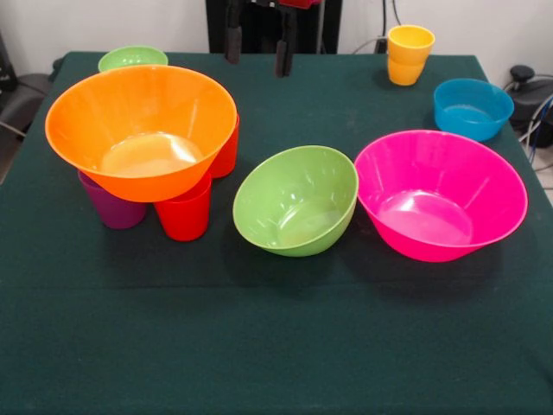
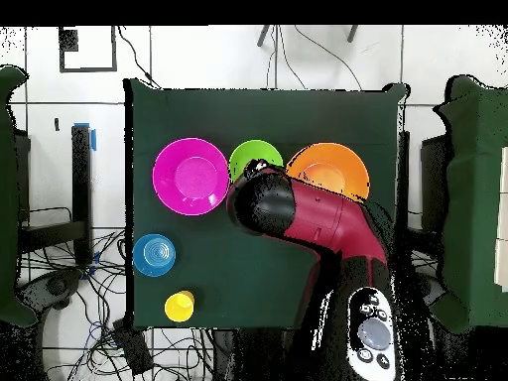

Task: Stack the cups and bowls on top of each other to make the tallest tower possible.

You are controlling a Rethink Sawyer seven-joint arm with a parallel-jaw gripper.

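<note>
Front view: we note the orange bowl [image 1: 141,130] resting on the purple cup [image 1: 113,207] and red cups [image 1: 184,213]. The green bowl [image 1: 296,200] sits tilted beside it, with the pink bowl [image 1: 440,194] beyond. The tool [image 1: 257,45] hangs released, holding nothing.

Overhead view: the arm [image 2: 308,223] covers part of the green bowl.

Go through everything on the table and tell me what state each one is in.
large orange bowl: upright, perched on cups
purple cup: under the orange bowl
red cup: under the orange bowl
medium green bowl: tilted, leaning against pink bowl
pink bowl: upright, empty
blue bowl: upright, alone
yellow cup: upright, on another yellow cup
small green bowl: upright, behind
gripper: raised, empty
</note>
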